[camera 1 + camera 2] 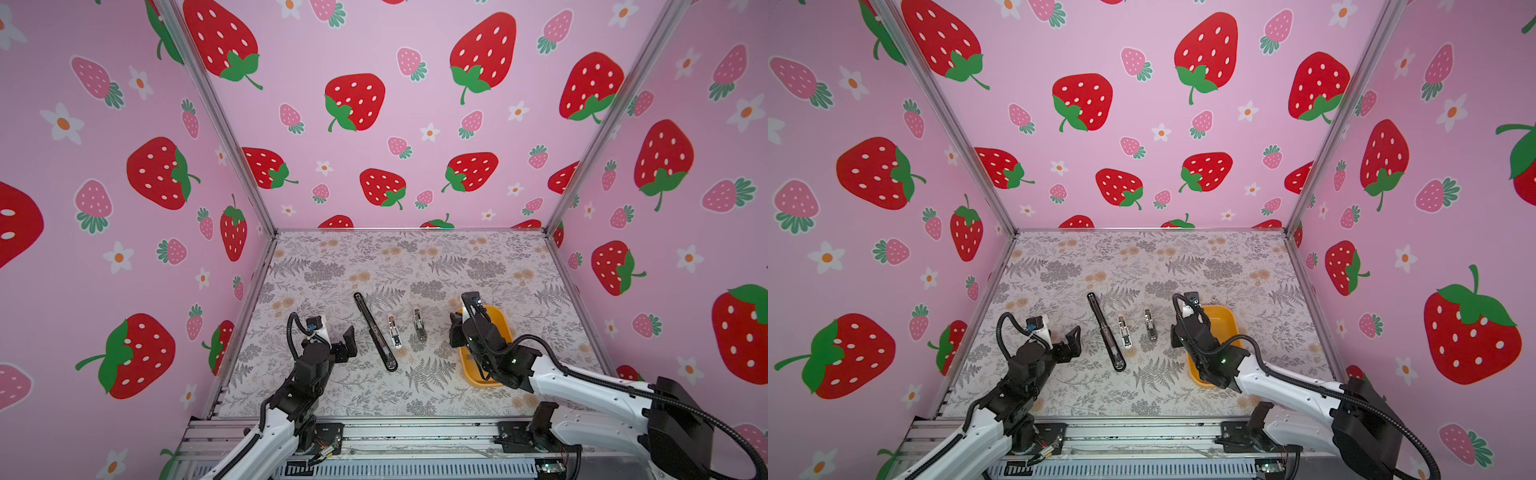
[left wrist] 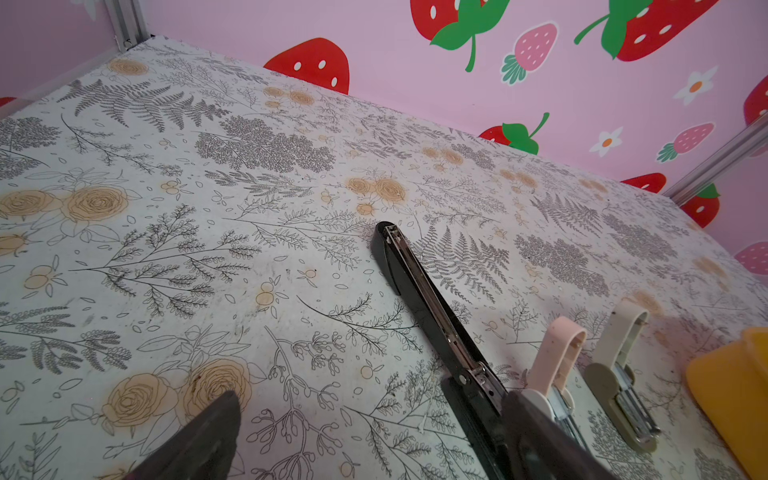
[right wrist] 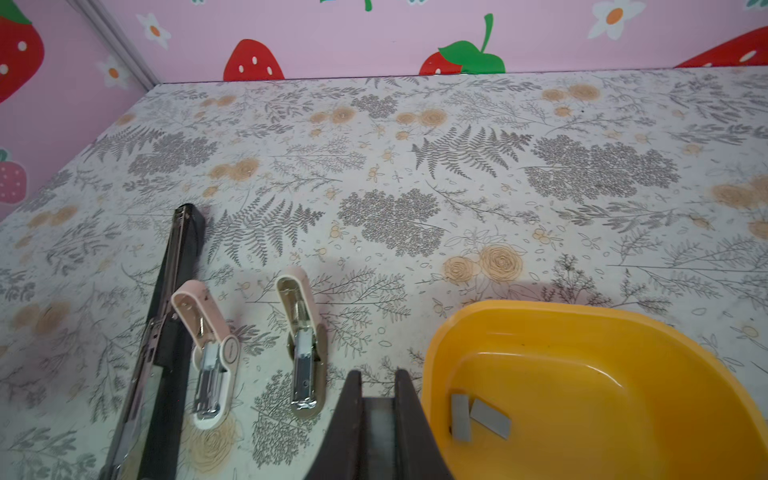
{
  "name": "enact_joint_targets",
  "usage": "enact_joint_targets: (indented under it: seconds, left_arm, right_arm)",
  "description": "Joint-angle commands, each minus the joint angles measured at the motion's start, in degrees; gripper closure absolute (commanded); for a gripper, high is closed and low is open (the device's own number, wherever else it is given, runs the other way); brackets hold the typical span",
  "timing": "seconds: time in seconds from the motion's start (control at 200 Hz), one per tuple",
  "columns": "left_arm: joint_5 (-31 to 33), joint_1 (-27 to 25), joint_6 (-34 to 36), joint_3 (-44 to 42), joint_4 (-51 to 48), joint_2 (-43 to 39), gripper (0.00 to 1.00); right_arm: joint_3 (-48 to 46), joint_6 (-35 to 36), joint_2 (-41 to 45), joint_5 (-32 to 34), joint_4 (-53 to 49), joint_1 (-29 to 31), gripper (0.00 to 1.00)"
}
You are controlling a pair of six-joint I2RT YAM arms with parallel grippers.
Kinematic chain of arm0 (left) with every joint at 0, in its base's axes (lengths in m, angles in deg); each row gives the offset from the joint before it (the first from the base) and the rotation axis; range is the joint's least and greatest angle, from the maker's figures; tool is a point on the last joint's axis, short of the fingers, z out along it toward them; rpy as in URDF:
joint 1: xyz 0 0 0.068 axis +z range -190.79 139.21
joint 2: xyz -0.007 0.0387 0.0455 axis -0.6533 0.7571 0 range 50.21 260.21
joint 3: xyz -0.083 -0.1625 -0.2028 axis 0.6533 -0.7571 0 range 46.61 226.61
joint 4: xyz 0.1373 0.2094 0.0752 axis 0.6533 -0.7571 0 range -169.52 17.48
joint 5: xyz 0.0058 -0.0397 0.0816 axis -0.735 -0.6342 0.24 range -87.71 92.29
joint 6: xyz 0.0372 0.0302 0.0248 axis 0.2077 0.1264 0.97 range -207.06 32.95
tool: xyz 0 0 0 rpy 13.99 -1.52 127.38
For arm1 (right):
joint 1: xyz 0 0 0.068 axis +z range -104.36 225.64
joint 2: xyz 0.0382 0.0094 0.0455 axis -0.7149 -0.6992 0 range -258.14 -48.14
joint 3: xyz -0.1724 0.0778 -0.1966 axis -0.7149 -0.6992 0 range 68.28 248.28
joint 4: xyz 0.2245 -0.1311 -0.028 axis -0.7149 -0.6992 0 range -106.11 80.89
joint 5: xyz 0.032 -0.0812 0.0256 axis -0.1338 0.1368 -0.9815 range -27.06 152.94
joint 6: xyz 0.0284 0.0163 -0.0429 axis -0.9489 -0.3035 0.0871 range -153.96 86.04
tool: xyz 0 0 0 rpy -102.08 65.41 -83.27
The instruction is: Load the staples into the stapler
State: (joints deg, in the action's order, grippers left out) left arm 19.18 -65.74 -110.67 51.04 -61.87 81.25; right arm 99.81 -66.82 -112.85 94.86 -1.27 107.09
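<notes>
Right gripper [image 3: 378, 376], jaws closed on what looks like a grey staple strip [image 3: 379, 432], hovers beside the yellow tub [image 3: 623, 328], where two more staples [image 3: 478, 415] lie. The open khaki stapler [image 3: 305, 353] lies just beside it toward the surface's left edge, long axis front-to-back. Left gripper [image 1: 347, 340] gapes empty.

Pretty clearly a robot lab test cell I'm driving: strawberry-print walls [image 1: 374, 104] on aluminium posts [image 1: 217, 116], a floral-papered counter [image 1: 415, 257], and the arms [image 1: 582, 384] bolted to a metal rail [image 1: 415, 434] along the bottom of the frame.

Tub [image 3: 540, 318]: glossy plastic. Staples [image 3: 490, 418]: dull grey metal. Pink stapler [image 3: 208, 320]: matt plastic shell, shiny metal inside. Table cover [image 3: 415, 166]: matt print.
</notes>
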Motion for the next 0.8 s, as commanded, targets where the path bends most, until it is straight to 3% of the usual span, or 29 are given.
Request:
enact_joint_targets:
  seconds: [0.0, 0.175, 0.41, 0.795]
  left_arm:
    - [-0.2, 0.2, 0.2, 0.8, 1.6, -0.3, 0.01]
    - [-0.1, 0.2, 0.2, 0.8, 1.6, -0.2, 0.01]
    - [-0.5, 0.2, 0.3, 0.8, 1.8, 0.0, 0.01]
    - [-2.2, 0.2, 1.0, 0.8, 2.6, 0.6, 0.01]
  right_arm:
    - [2.5, 1.1, -3.1, 6.1, 3.6, 4.7, 0.88]
    - [6.4, 0.3, -12.2, 7.7, 8.0, 9.7, 0.88]
    - [12.0, -2.8, -23.5, 7.3, 9.4, 11.5, 0.89]
    - [13.3, -5.9, -29.3, 6.2, 12.6, 11.6, 0.89]
